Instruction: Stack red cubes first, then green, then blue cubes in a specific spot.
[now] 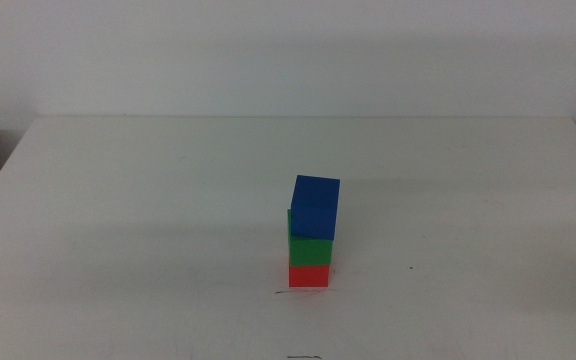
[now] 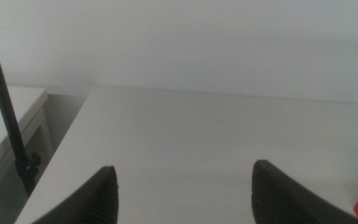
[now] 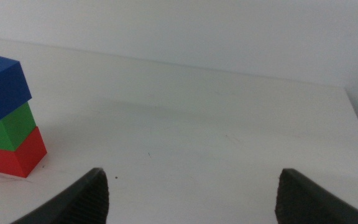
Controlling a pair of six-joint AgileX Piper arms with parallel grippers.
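Spanning the middle view is the white table, a pale wall behind it, only a sliver of the right gripper at the right edge of that view. Near table centre stands a three-cube stack: red cube on the tabletop, green cube on top of it, blue cube on top of the green. The blue one is twisted a little and overhangs slightly toward the right of the middle view; the green pokes out a bit on the opposite side. A short thin dark scribbled line marks the tabletop right at the red cube's front edge — the stack sits on or just behind it. Another faint dark scribble lies at the near table edge.

Left gripper — jaws spread wide, nothing between them, over bare table with the stack just at the edge of its view. Right gripper — jaws also wide apart and empty, stack well off to one side. A dark pole and a white side table stand beyond the table edge in the left wrist view. A tiny dark speck sits right of the stack.
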